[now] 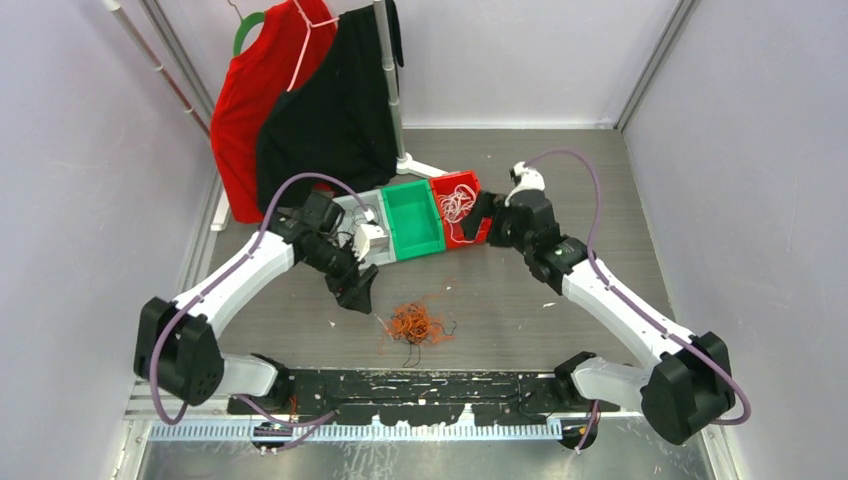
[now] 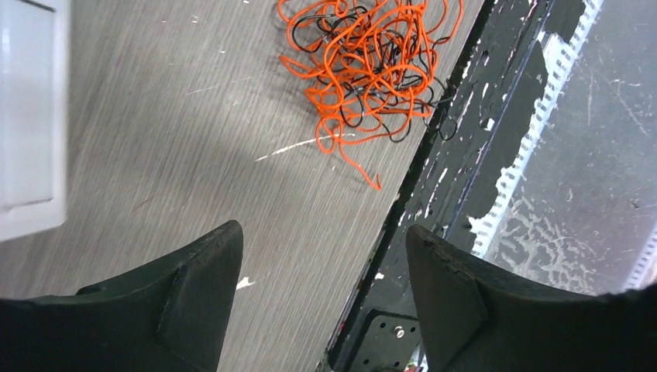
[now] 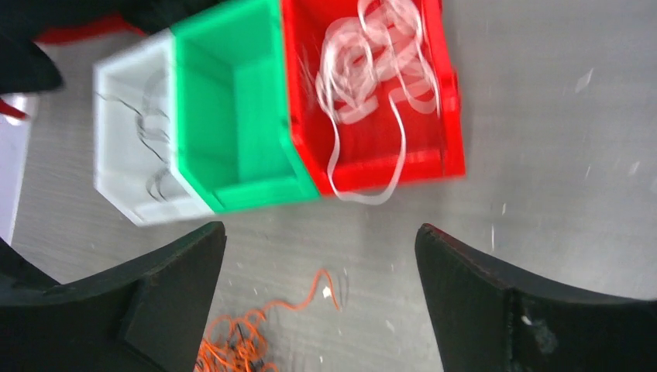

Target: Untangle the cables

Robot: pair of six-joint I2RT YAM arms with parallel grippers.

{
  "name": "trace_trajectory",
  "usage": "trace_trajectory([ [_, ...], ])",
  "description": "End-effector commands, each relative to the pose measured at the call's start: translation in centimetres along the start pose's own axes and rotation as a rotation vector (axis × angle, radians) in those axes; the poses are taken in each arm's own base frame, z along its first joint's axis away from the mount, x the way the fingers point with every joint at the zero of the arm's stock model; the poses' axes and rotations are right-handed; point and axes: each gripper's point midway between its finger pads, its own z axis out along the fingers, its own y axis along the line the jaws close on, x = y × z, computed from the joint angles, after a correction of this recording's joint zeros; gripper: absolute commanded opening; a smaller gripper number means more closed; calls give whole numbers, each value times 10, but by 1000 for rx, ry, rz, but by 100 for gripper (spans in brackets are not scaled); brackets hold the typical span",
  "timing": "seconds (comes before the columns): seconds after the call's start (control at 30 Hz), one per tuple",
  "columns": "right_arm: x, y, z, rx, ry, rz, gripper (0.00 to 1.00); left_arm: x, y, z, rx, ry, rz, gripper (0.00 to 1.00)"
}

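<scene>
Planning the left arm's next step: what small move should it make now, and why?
Probably ease the left tool forward and down to the orange-and-black cable snarl and pinch its loose orange end. Its jaws stand open and empty, short of the snarl on the table; the white cables already lie in the red bin.

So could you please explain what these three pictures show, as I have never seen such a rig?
These are two robot arms bolted to a table. The wide picture looks down from above: left arm, right arm. The other two come from a camera on each wrist; the dark wedges at the bottom are that arm's jaws. Both pairs are open and hold nothing. On the table lies an orange and black snarl of cables; behind it stand a white bin, green bin and red bin, with white cables in the red one.
</scene>
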Motion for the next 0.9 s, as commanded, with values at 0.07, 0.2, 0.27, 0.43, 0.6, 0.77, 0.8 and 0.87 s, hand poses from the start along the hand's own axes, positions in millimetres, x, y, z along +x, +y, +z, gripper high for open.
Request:
trace_trajectory([
  [0.07, 88, -14, 1, 60, 204, 175, 80, -20, 9, 11, -12, -24, -3, 77],
  [0.2, 124, -5, 2, 70, 254, 101, 70, -18, 7, 5, -22, -15, 10, 77],
  [0.27, 140, 5, 5, 52, 300, 99, 69, -18, 5, 0, -32, -12, 14, 78],
  [0.43, 153, 46, 1, -47, 310, 39, 65, -16, 5, -8, -59, 5, 25, 78],
  [0.6, 167, 78, -15, -142, 346, -35, 61, -16, -2, -5, -24, -8, 18, 75],
  [0.77, 185, 95, -32, -272, 391, 0, 52, -17, -6, 6, 22, -3, 5, 70],
  [0.8, 190, 97, -34, -293, 403, 12, 52, -17, -8, 9, 32, 4, 8, 70],
  [0.87, 200, 97, -38, -317, 426, 24, 51, -18, -11, 17, 49, 16, 21, 70],
])
